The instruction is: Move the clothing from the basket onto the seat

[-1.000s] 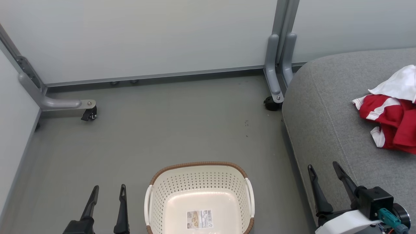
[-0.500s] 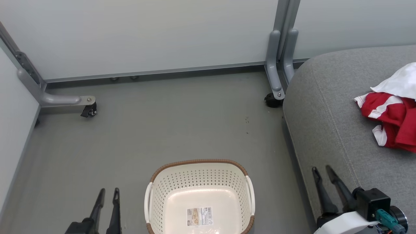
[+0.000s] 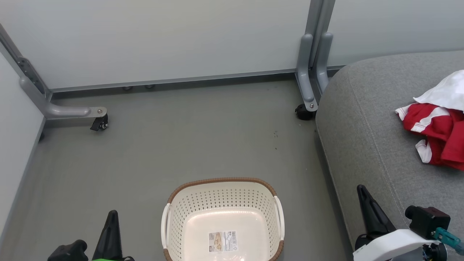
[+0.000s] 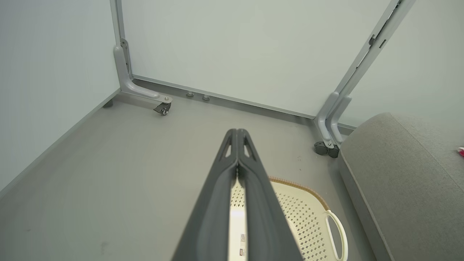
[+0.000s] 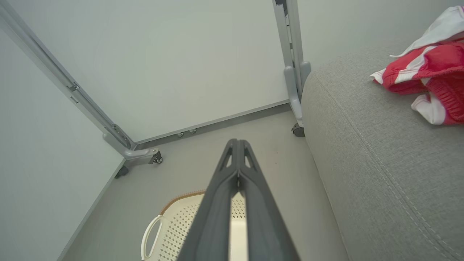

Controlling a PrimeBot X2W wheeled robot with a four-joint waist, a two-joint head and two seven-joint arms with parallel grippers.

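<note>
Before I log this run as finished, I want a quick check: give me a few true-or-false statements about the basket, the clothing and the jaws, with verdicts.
1. The basket holds no clothing. True.
2. The clothing lies on the floor. False: it lies on the seat.
3. Both arms' jaws are open. False: both are shut, with nothing between them.
4. The basket stands on the floor, beside the seat. True.
</note>
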